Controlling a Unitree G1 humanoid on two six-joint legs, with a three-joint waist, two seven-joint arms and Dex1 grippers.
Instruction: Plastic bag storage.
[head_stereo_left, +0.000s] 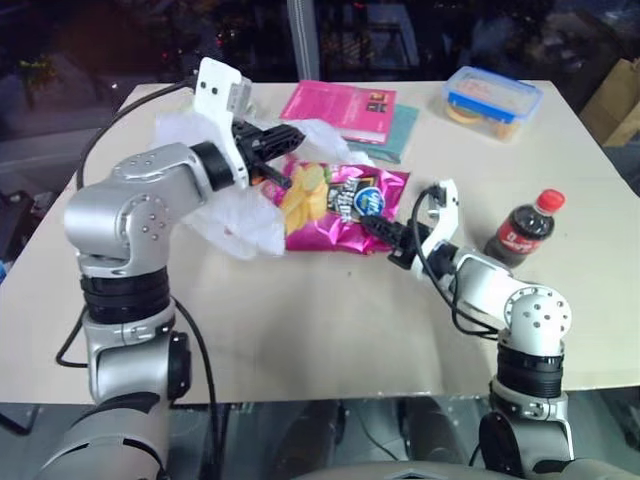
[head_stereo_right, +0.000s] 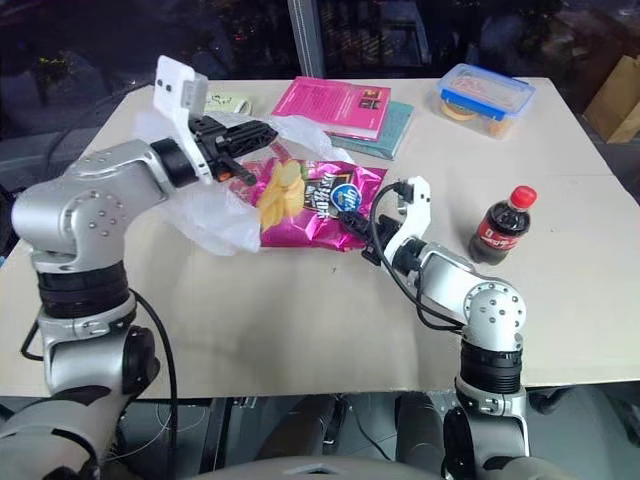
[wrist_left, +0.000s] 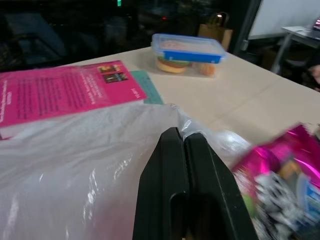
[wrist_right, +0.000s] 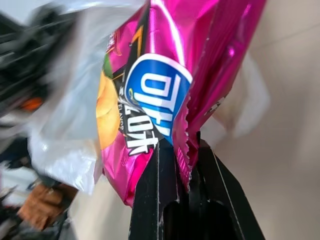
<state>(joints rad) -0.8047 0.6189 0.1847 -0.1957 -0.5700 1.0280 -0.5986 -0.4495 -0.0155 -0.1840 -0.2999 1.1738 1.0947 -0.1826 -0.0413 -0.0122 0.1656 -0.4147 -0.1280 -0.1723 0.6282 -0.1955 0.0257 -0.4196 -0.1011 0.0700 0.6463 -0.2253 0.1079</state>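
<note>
The plastic bag (head_stereo_left: 235, 215), thin, white and crinkly, lies rumpled on the left of the table. My left gripper (wrist_left: 181, 134) is shut on a fold of its upper edge and holds that edge off the table. A shiny magenta snack packet (head_stereo_left: 340, 205) is held up off the table just right of the bag, its left end against the bag's plastic. My right gripper (head_stereo_left: 378, 232) is shut on the packet's crimped right edge (wrist_right: 184, 150). Whether the packet's left end is inside the bag I cannot tell.
A pink book (head_stereo_left: 340, 108) lies behind the bag on a pale green pouch (head_stereo_left: 402, 135). A clear food box with a blue lid (head_stereo_left: 492, 100) stands at the back right. A small cola bottle (head_stereo_left: 525, 228) stands upright right of my right arm.
</note>
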